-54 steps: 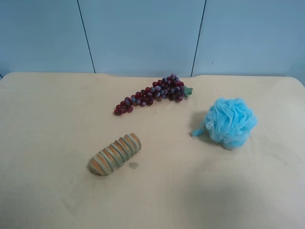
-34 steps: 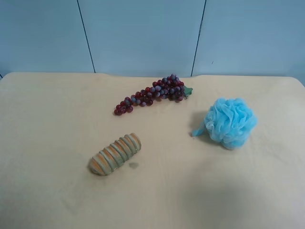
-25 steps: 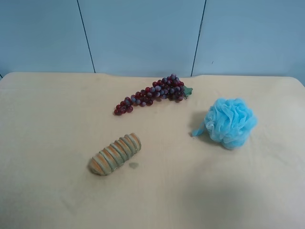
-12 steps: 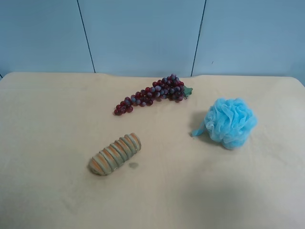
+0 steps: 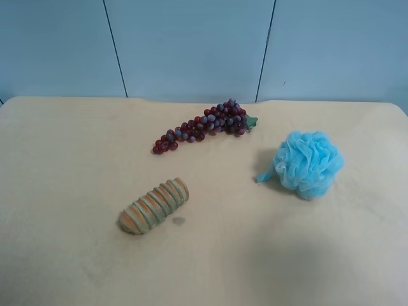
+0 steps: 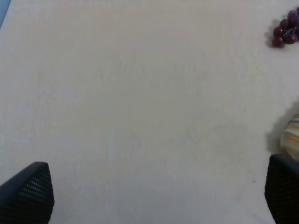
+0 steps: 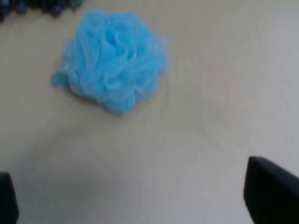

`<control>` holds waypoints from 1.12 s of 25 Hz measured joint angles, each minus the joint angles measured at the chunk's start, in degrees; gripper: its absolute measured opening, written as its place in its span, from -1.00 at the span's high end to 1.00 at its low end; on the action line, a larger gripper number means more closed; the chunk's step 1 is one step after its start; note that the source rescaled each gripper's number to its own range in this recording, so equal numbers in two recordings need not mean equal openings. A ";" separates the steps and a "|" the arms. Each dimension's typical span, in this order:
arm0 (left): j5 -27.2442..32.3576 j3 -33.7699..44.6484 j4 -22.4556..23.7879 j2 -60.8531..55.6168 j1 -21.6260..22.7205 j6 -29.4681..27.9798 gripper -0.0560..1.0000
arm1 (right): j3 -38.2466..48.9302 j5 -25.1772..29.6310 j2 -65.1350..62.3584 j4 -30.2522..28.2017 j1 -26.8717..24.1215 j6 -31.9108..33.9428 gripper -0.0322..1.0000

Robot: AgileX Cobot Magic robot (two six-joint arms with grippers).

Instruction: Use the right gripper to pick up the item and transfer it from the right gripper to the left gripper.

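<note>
Approach step: right end effector [image 7: 140, 196] spread wide, holding nothing.
The blue bath pouf [image 7: 114, 58] rests on the bench [image 7: 210, 116] ahead of it, apart; next it likely must advance and straddle it.

Soft, even, rather dim light falls from overhead, and the tan table [image 5: 64, 255] looks matte. In the high view the blue bath pouf [image 5: 309, 162] drops a faint shadow to its left. The right wrist view is blurry, the pouf's mesh smeared. The left wrist view is crisper, with a dark shadow beside the loaf [image 6: 293, 137].
</note>
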 joint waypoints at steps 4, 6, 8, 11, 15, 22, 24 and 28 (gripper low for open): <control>0.00 0.00 0.00 0.00 0.00 0.00 -0.91 | -4.06 -0.06 6.66 0.00 0.00 -0.79 -0.87; 0.00 0.00 0.00 0.00 0.00 0.00 -0.91 | -7.28 -0.30 10.24 0.00 0.00 -0.84 -0.87; 0.00 0.00 0.00 0.00 0.00 0.00 -0.91 | -10.89 -0.38 14.28 0.00 0.00 -0.97 -0.87; 0.00 0.00 0.00 0.00 0.00 0.00 -0.91 | -15.18 -0.56 20.02 0.00 0.00 -1.02 -0.87; 0.00 0.00 0.00 0.00 0.00 0.00 -0.91 | -18.44 -1.14 28.09 -0.04 0.00 -1.02 -0.87; 0.00 0.00 0.00 0.00 0.00 0.00 -0.91 | -18.83 -3.97 42.62 -6.78 0.00 1.33 -0.87; 0.00 0.00 0.00 0.00 0.00 0.00 -0.91 | -18.83 -5.40 45.79 -9.23 0.00 2.96 -0.87; 0.00 0.00 0.00 0.00 0.00 0.00 -0.91 | -18.83 -8.84 50.64 -11.92 -0.11 5.52 -0.87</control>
